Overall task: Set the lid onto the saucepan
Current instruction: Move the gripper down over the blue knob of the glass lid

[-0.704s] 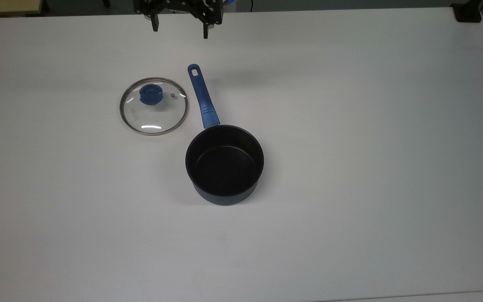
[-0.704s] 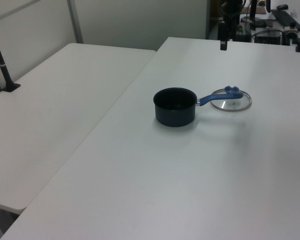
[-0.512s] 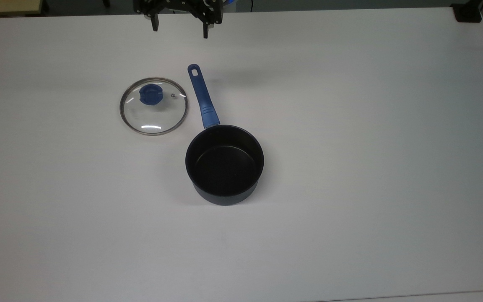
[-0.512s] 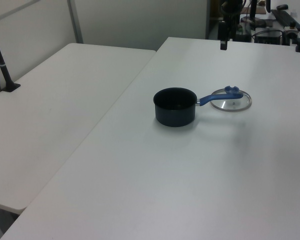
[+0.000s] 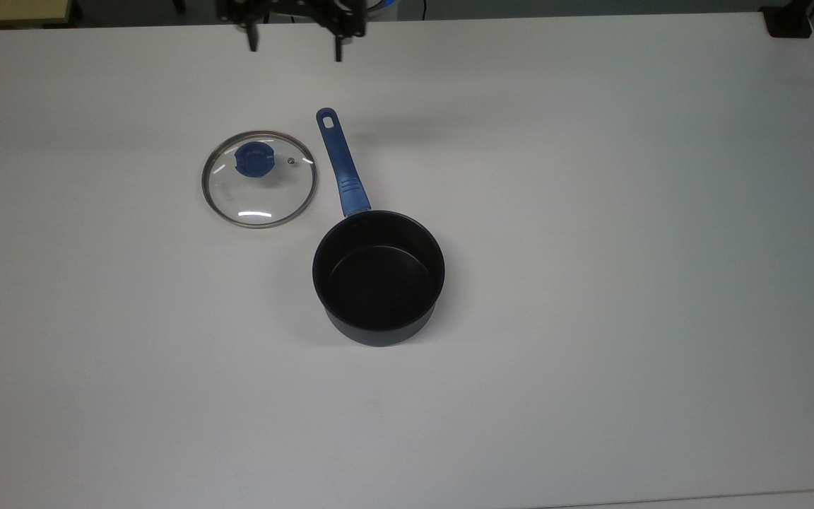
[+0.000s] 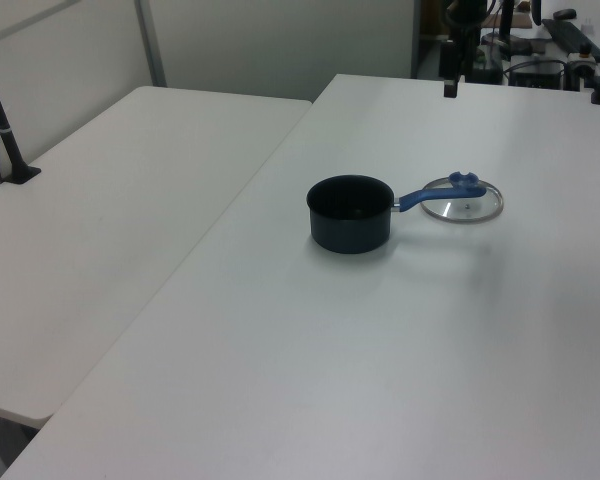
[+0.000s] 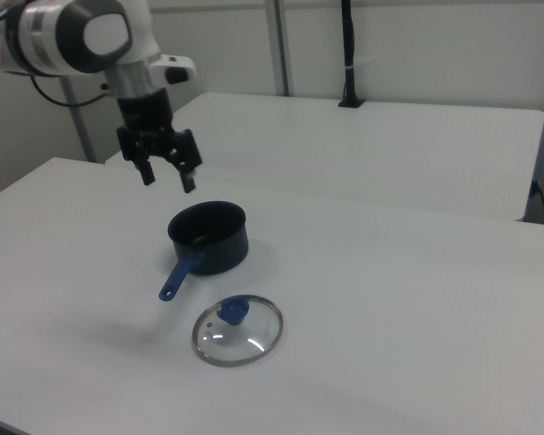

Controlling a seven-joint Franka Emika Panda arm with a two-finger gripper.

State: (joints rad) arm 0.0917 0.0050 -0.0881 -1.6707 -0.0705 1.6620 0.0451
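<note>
The white bench (image 5: 591, 212) carries both task things, untouched. Above its far edge in the top view hangs the arm (image 7: 82, 36). Its pincer (image 5: 295, 41) has slid slightly toward the top view's left and upward in the picture since a moment ago, so the fingers now stand roughly over the line of the lid; I judge this the opening approach, nothing grasped yet. The fingers are spread wide and hold nothing.

The saucepan (image 5: 379, 277) sits upright and empty near the bench's middle, its blue handle (image 5: 340, 162) reaching toward the arm's side. The lid (image 5: 259, 179) lies flat just beside that handle, on the top view's left, apart from the pan's rim (knob (image 5: 254, 158) up, which suits a grip from above).

The right view shows how high the pincer (image 7: 167, 172) hangs above the bench, well clear of the pan, which the top view flattens. The left view shows the handle's end overlapping the lid (image 6: 464, 203), while the top view shows a gap between them.
</note>
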